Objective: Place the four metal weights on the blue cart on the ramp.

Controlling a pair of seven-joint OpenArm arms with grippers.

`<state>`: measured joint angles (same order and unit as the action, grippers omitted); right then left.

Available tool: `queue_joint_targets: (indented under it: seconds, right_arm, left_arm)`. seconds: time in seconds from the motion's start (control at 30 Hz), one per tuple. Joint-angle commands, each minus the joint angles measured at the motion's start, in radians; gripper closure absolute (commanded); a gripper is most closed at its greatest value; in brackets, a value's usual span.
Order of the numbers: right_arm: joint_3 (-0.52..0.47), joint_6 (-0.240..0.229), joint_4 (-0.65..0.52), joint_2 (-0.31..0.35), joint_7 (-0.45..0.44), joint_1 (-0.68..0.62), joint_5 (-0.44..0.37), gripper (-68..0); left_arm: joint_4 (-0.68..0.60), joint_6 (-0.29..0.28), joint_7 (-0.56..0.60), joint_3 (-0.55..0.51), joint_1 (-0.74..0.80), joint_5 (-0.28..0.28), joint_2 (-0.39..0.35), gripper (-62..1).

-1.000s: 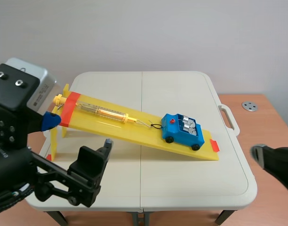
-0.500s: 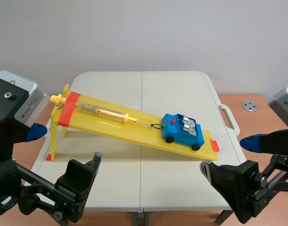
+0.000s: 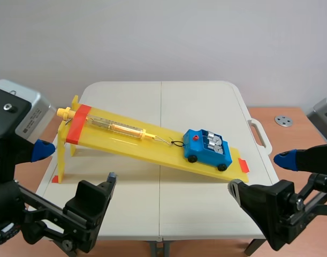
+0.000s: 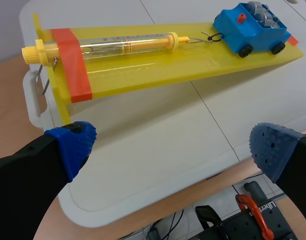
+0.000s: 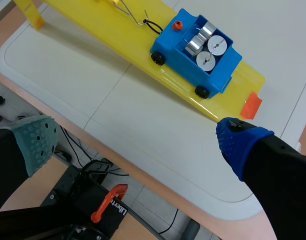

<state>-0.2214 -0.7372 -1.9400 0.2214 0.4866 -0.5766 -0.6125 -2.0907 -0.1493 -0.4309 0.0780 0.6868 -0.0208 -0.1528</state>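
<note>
Four metal weights (image 5: 215, 47), silver cylinders, sit packed together inside the open top of the blue cart (image 5: 171, 50); two show their round flat tops, the other two lie behind them. The cart stands on its black wheels on the yellow ramp (image 3: 152, 148), near the ramp's low right end, with a small red knob on its front.

A wire hook (image 5: 138, 20) links the cart's front to a clear spring scale (image 3: 119, 127) that lies along the ramp toward its raised left end. A red tape band (image 3: 77, 123) crosses the ramp at that high end, and a small orange tape mark (image 3: 243, 166) sits at the low end. The ramp slopes down from far left to near right across the white folding table (image 3: 206, 101).

The left gripper (image 4: 173, 147) hangs over the table's near left edge, well apart from the ramp's near side, its blue pads spread wide with nothing between them. The right gripper (image 5: 137, 140) hangs over the near right edge, well apart from the cart, fingers likewise spread wide and empty, one pad grey-green and one blue.

Beyond the table's right side, a small round metal disc (image 3: 284, 120) lies on the wooden surface.
</note>
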Motion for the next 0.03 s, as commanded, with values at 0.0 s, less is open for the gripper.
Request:
queue_joint_targets:
  seconds: [0.0]
  right_arm:
    - [-0.063,0.012,-0.043,0.017,-0.153,0.026,-0.067,-66.1]
  left_arm:
    - [-0.094,0.05,0.1,-0.007,0.0,-0.051,-0.018,-62.3]
